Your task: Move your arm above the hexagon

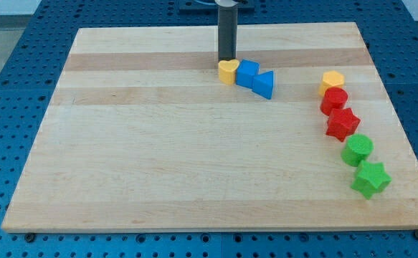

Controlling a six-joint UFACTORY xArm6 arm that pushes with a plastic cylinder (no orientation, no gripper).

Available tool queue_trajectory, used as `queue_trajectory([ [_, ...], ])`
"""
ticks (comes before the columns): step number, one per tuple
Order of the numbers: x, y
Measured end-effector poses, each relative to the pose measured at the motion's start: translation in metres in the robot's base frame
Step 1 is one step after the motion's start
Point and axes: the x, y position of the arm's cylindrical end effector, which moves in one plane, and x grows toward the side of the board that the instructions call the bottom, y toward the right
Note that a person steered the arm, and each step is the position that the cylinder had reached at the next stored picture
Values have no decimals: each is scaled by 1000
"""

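Tip: my tip [226,59] stands near the view's top, a little right of the board's middle line, at the lower end of the upright dark rod [227,32].
Jaws: there are none on this arm; it ends in the plain rod, so nothing is spread, pressed together or pinching.
Yellow heart [227,72]: just below the tip toward the view's bottom, so close that touch or a hair's gap cannot be told.
Blue block [247,72]: just right of the tip and slightly lower in the view, touching the heart's right side; its exact shape is hard to make out.
Blue triangle [264,84]: further right and lower than the tip, touching the other blue block.
Hexagon [332,81]: the task's thing, yellow, well apart from the tip, far toward the view's right and a little lower; it heads a column of blocks near the board's right edge.
Red block [333,100]: right below the hexagon, touching or nearly so; rounded, shape unclear.
Red star [342,123]: next down the column, far right of the tip and lower.
Green block [357,150]: below the red star, rounded, shape unclear.
Green star [371,178]: the column's lowest piece, the block farthest from the tip.
Board [158,158]: pale wood, carrying all the blocks and lying on a blue perforated table [8,64].
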Motion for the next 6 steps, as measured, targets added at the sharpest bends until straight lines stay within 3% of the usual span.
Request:
queue_trajectory([
  [2,-11,0],
  [3,-37,0],
  [6,-40,113],
])
